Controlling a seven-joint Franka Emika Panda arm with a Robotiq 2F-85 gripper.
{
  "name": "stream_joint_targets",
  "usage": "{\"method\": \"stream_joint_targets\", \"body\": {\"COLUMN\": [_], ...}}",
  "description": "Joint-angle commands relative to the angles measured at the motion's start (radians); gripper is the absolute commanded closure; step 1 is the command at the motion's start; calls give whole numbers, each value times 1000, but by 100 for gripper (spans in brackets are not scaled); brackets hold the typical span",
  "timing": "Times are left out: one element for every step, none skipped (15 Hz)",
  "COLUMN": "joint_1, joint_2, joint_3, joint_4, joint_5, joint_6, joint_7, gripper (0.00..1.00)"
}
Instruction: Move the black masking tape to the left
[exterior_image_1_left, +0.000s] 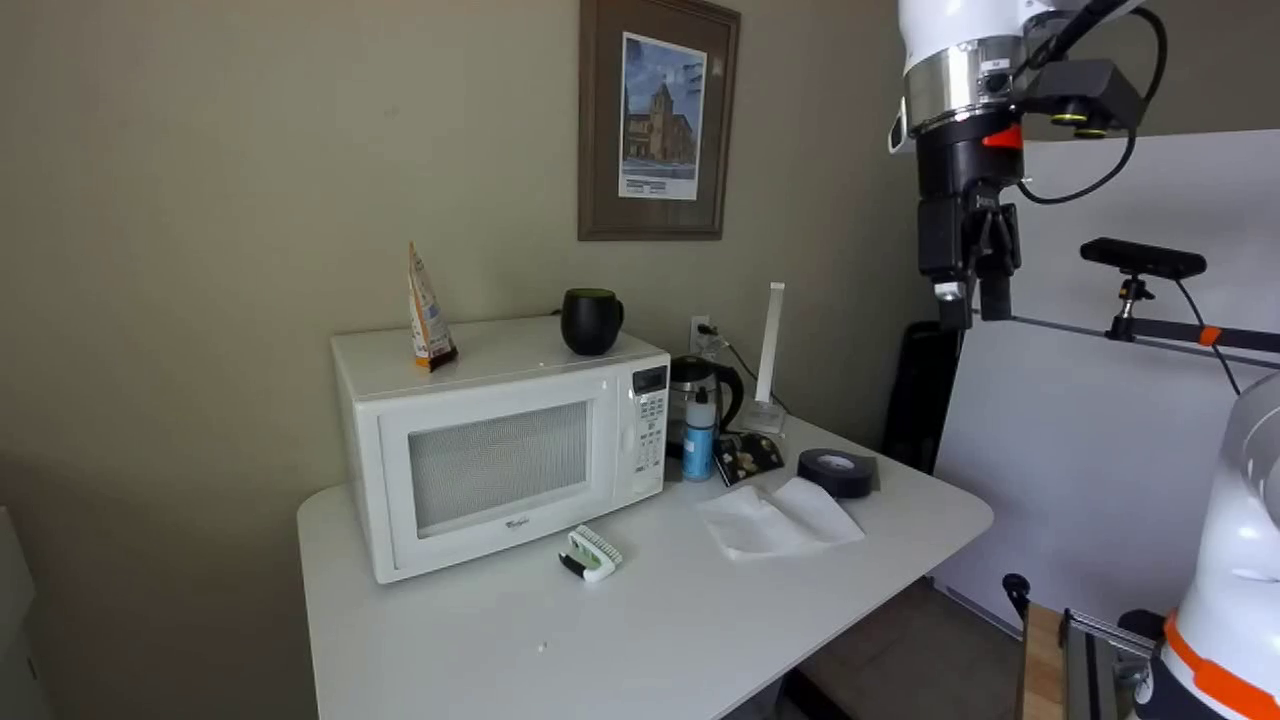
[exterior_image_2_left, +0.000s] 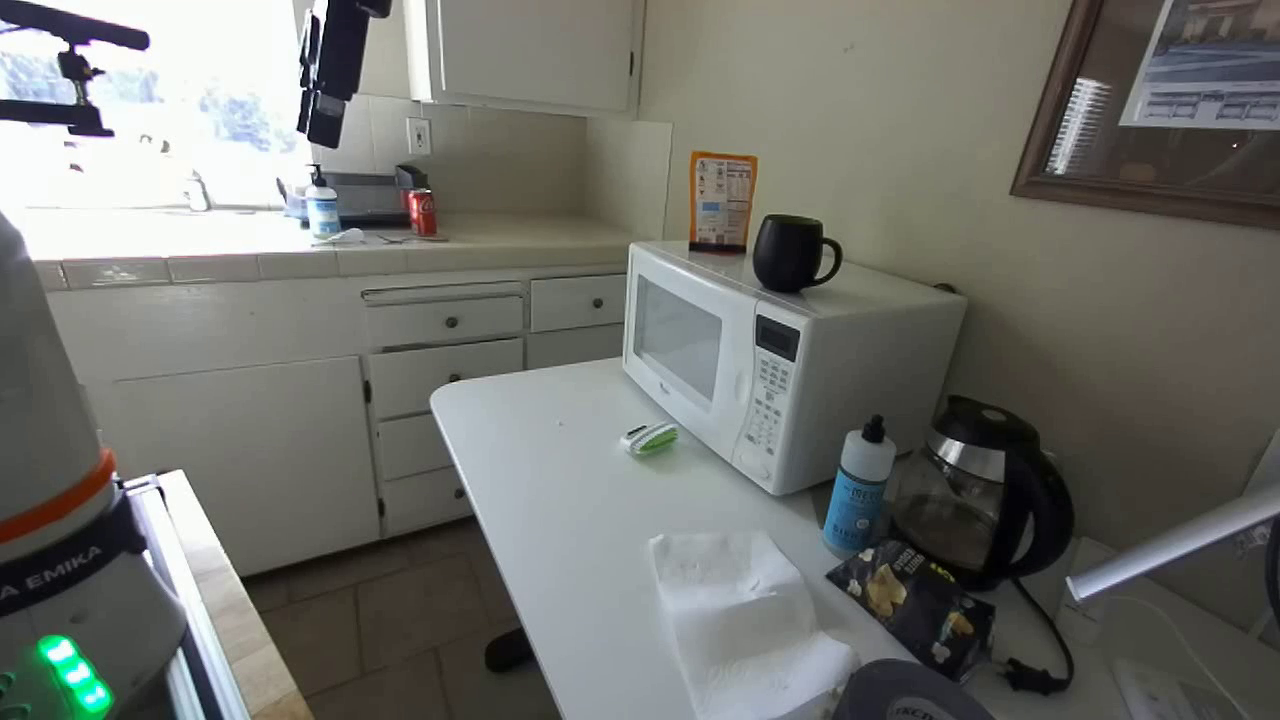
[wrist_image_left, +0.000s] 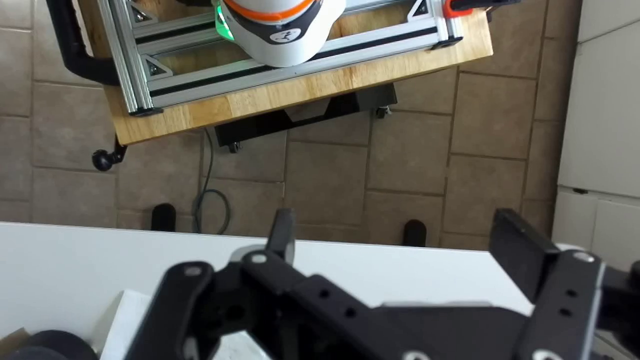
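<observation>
In wrist view's lower-left corner — black masking tape (wrist_image_left: 62, 344) cut off — fingers (wrist_image_left: 522, 255) wide apart.

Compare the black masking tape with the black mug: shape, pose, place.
Shape: the black masking tape is a squat ring; the black mug is taller, with a handle.
Pose: the tape lies flat; the mug stands upright.
Place: the tape is on the table; the mug is atop the microwave.
Shared: both look black and rounded.
</observation>
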Motion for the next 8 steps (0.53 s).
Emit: {"method": "stream_joint_targets", "body": {"joint_1": [-90, -112, -145, -173, -205, -230, -248, -263], "joint_2": [68, 85, 115, 142, 180, 219, 254, 298], "joint_3": [-79, -102, -151, -188, -239, -278, -322, -361], "joint_4": [57, 69, 89, 105, 127, 141, 152, 158], "joint_5": [20, 22, 6, 5, 0, 12, 30, 56], "joint_6": [2, 7, 10, 18, 39, 70, 138, 203], "joint_7": [18, 18, -4, -10, -27, -31, -54, -72], "gripper": [0, 0, 0, 0, 0, 0, 0, 0]}}
